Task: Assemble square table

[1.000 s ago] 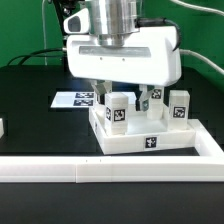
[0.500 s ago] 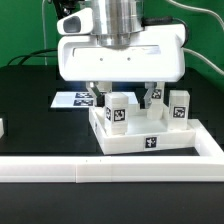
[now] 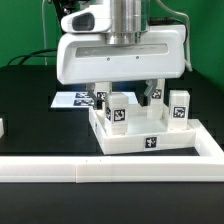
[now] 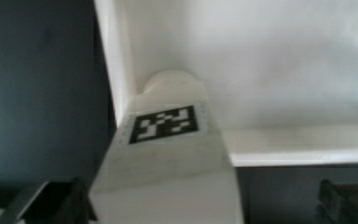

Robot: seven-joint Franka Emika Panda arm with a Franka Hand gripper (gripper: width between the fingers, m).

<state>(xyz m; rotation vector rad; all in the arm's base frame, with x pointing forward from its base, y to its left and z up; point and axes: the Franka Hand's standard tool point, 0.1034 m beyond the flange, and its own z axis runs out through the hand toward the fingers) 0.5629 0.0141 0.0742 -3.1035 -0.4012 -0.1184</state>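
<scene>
Gripper (image 3: pixel 125 93) hanging in upper centre of exterior view, jaws spread wide, grasping nothing. Fingers (image 3: pixel 102 94) straddling the near leg (image 3: pixel 117 113), clear of it on both sides. Square table top (image 3: pixel 140 140) at centre-right, pushed against border rail (image 3: pixel 110 169) at its right. Second leg (image 3: pixel 179 106) upright at right. Marker board (image 3: pixel 75 99) flat behind, left of centre. In wrist view, tagged leg (image 4: pixel 165 150) fills centre, tag facing camera.

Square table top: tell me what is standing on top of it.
On the table top, white tagged legs stand upright: one near the front, one at the exterior view's right. The gripper hides part of the back, where any further legs cannot be counted.
</scene>
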